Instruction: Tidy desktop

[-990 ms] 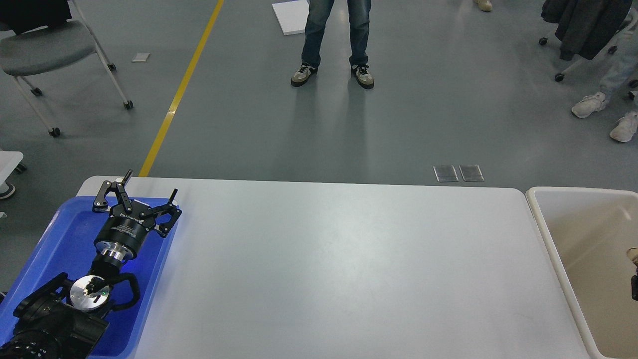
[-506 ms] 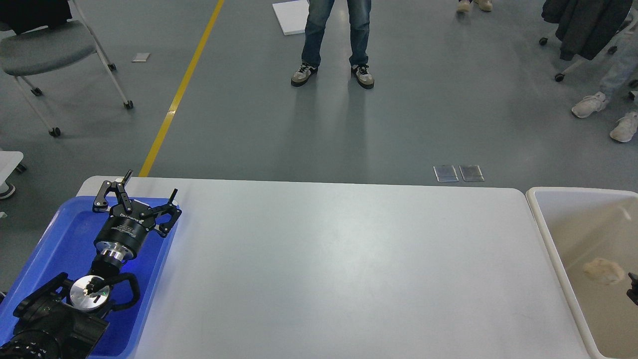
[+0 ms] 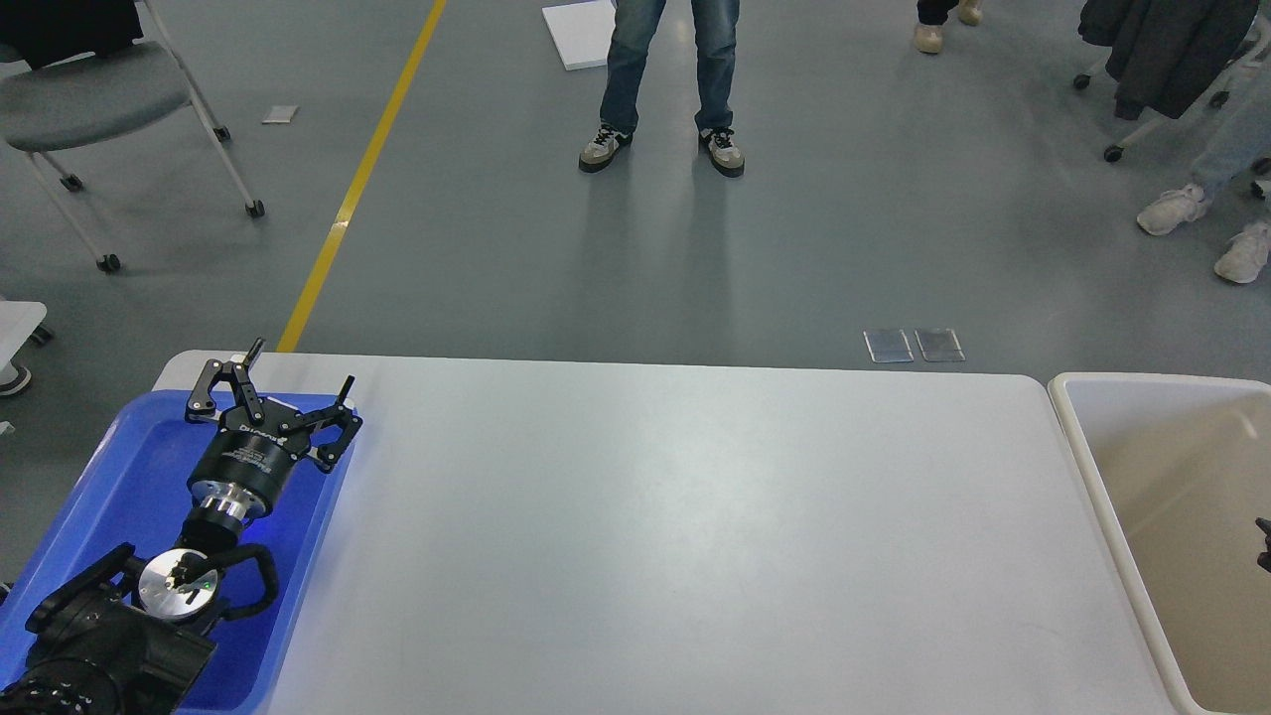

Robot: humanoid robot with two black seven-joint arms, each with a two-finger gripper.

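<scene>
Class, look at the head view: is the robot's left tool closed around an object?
No. The left tool hangs over the blue tray with its two fingers spread apart and nothing between them.

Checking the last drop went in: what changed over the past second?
A pale crumpled lump that lay in the beige bin half a second ago no longer shows. The dark part at the right edge has drawn further out. Left gripper stayed open over the blue tray; desktop unchanged.

- The surface (image 3: 675, 536) spans the middle, with a tray (image 3: 129, 477) at its left end and a bin (image 3: 1162, 497) just beside its right end.
- The left tool (image 3: 298, 382) hangs over the tray's far right corner.
- Behind the surface, a person (image 3: 670, 79) stands on the floor; a chair (image 3: 89, 99) is far left.
</scene>
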